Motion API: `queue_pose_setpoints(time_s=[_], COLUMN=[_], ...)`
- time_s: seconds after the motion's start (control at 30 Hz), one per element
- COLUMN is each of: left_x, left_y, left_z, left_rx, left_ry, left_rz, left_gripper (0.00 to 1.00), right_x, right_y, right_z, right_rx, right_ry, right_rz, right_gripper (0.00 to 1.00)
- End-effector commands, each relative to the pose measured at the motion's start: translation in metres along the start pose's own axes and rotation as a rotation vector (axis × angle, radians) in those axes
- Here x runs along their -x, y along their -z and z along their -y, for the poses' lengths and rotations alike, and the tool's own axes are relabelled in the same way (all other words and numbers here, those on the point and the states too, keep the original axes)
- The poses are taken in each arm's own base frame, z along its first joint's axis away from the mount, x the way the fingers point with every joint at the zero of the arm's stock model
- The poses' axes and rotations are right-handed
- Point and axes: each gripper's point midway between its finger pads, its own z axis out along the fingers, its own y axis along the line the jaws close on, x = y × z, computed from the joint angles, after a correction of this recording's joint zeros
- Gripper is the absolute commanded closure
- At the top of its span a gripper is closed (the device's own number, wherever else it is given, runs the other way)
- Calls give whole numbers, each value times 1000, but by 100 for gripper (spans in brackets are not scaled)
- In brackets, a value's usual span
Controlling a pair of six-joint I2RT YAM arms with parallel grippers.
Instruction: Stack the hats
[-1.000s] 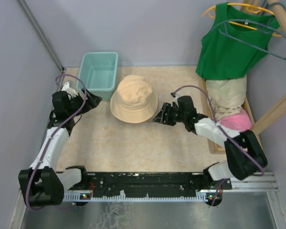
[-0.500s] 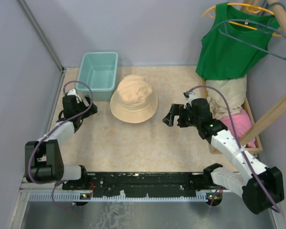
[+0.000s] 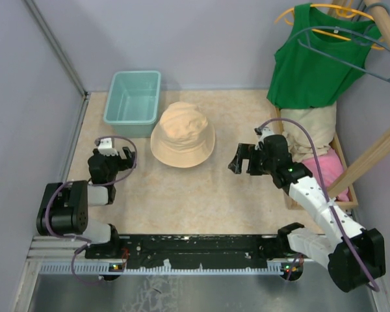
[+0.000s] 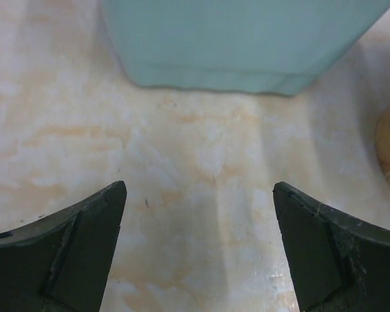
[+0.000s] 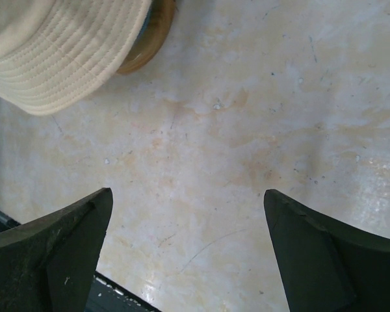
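While beige hat lies near teal basket, L end effector & R end effector both spread wide

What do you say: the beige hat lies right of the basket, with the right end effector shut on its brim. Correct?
No. The right end effector is open, clear of the hat; the right wrist view shows it. The hat does lie right of the basket.

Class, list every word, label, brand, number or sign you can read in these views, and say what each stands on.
No text can be read in any view.
The green sleeveless fabric tank top has a small dark neck tag, too small to read.
The beige floppy fabric bucket hat and the teal rectangular plastic basket show no markings.
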Motion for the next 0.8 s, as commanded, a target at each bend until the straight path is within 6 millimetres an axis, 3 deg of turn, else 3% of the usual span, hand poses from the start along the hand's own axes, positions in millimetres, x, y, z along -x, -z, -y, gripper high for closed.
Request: queue_pose_setpoints(time_s=[0.0, 0.07, 0.17, 0.27, 0.3, 0.4, 0.47, 0.63, 0.7, 0.77], left_x=[45, 41, 50, 44, 40, 37, 37, 38, 38, 38], left_y=[7, 23, 36, 23, 16, 6, 6, 7, 6, 6], left_z=[15, 19, 8, 2, 4, 18, 17, 17, 17, 17], left_rx=[-93, -107, -41, -14, -32, -116, -112, -113, -113, -113], left_ry=[-111, -118, -97, -79, -89, -130, -134, -135, -134, -135], left_rz=[249, 311, 413, 340, 310, 267, 271, 277, 276, 278], left_gripper=[0, 0, 0, 0, 0, 0, 0, 0, 0, 0], right_x=[26, 40, 65, 65, 70, 75, 80, 57, 54, 64], right_y=[2, 0, 1, -10, -9, -1, 8, 6, 5, 4], right_z=[17, 31, 46, 61, 71, 105, 117, 145, 150, 147], right_rx=[-110, -195, -288, -294, -345, -458, -438, -418, -411, -391], right_ry=[57, 59, 109, 494, 513, 438, 357, 362, 364, 384], right_rz=[89, 146, 241, 234, 263, 418, 558, 628, 662, 691], right_gripper=[1, 1, 1, 1, 1, 1, 1, 1, 1, 1])
